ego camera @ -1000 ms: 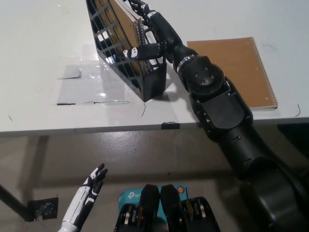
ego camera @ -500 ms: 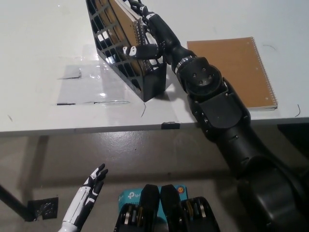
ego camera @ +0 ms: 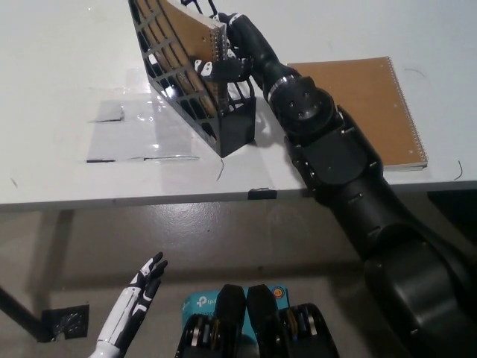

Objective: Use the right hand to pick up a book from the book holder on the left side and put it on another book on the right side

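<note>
A: Where is the book sitting right now?

B: The book (ego camera: 190,33) is standing tilted inside the black holder (ego camera: 223,123) on the tabletop (ego camera: 67,89), and the right hand (ego camera: 227,52) is clasping it along the spiral edge.

A: Is that a good place to be holding it?

B: Probably. It looks thin, light and a bit floppy, with smooth card covers, so pinching near the stiff wire spine seems safest.

A: And the target?

B: The other book (ego camera: 373,104) is lying flat to the right, apart from the holder. The left hand (ego camera: 134,298) is hanging below the tabletop, fingers spread, holding nothing.
</note>
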Available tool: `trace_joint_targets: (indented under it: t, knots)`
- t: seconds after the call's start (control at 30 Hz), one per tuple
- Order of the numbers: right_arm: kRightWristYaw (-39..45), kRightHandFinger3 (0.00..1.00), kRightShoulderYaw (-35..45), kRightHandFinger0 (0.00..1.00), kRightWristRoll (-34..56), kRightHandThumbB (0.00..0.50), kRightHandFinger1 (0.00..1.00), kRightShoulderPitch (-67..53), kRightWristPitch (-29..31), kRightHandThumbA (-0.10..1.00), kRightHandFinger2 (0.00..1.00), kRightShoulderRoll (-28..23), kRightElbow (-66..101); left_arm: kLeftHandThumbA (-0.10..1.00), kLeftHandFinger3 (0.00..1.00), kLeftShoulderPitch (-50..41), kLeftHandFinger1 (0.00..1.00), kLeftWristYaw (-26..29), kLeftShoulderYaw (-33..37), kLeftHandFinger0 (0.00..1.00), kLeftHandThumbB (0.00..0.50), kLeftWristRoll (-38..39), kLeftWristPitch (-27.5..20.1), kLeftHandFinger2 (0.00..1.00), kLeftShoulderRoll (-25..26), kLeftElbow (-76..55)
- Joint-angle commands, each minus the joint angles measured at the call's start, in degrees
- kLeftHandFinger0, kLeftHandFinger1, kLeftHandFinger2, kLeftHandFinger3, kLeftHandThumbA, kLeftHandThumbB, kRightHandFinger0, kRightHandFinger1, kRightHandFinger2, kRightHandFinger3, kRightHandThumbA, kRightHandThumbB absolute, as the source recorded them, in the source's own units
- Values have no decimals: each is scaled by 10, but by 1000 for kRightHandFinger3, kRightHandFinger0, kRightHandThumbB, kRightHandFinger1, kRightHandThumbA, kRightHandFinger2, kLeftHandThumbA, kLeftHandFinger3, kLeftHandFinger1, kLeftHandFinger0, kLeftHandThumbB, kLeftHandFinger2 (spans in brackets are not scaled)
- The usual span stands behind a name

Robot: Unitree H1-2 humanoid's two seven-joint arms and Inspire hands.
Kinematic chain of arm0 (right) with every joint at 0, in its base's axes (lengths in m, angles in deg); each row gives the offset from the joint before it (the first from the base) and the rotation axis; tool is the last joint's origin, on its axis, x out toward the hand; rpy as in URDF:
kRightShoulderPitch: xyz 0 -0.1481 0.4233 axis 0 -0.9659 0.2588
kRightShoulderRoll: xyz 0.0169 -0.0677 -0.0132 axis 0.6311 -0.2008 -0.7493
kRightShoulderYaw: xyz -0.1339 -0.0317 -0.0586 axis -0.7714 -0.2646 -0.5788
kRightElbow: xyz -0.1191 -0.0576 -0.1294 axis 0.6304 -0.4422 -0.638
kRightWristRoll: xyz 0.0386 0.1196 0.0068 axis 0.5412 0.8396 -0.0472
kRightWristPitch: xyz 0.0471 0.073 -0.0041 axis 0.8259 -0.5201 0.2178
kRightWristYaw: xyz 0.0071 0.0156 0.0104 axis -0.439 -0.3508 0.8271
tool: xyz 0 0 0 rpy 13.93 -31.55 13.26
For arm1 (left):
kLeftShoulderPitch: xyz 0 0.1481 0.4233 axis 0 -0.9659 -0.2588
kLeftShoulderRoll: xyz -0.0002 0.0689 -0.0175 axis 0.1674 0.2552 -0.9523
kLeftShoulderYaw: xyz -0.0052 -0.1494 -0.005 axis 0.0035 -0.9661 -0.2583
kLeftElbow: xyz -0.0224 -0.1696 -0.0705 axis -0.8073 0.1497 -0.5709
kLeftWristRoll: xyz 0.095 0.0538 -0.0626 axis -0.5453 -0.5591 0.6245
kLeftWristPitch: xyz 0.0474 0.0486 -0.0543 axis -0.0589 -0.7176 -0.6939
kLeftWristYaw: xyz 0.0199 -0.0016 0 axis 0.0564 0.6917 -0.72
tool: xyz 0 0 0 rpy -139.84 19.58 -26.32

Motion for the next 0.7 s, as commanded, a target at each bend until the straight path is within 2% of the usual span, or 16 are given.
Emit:
trace_joint_targets:
  t: [0.0,0.03,0.07,0.1,0.13,0.23,0.27,0.37,0.53,0.67]
  knots:
    - [2,473,-32,3,-39,17,311,47,-28,384,624,4,1,1000,1000,13,1000,-5,-2,1000,238,-1,-13,1000,6,-9]
    - [7,658,-37,85,-42,109,481,51,-38,226,768,2,-2,1000,1000,13,1000,-6,-2,1000,236,0,-11,1000,6,-12]
    - [12,724,-36,161,-37,164,569,51,-38,113,841,1,-2,1000,1000,14,1000,-7,-2,1000,233,2,-10,1000,6,-12]
    - [23,787,-34,189,-29,198,581,49,-36,-5,871,-1,1,1000,1000,15,1000,-7,-3,1000,231,3,-9,1000,5,-12]
    - [26,822,-24,144,-16,219,534,49,-36,-96,851,0,1,1000,1000,18,1000,-6,-3,1000,240,0,-8,1000,6,-10]
    - [-6,773,10,31,10,137,451,39,-18,-100,774,7,7,1000,1000,21,1000,-7,-2,1000,252,1,-4,1000,5,-10]
    - [1,760,21,33,21,115,473,38,-18,-100,762,8,6,1000,1000,22,1000,-10,-2,1000,253,3,-2,1000,6,-9]
    - [8,731,40,55,31,117,506,34,-9,-100,759,9,2,1000,1000,23,1000,-10,-1,1000,256,0,-3,1000,7,-11]
    - [27,773,87,0,72,113,491,35,4,-100,757,13,-11,1000,1000,26,1000,-9,1,1000,249,-3,-11,1000,9,-8]
    - [8,790,139,0,108,148,424,51,-4,-100,765,23,-20,1000,1000,27,1000,-12,0,1000,252,2,-1,1000,7,-12]
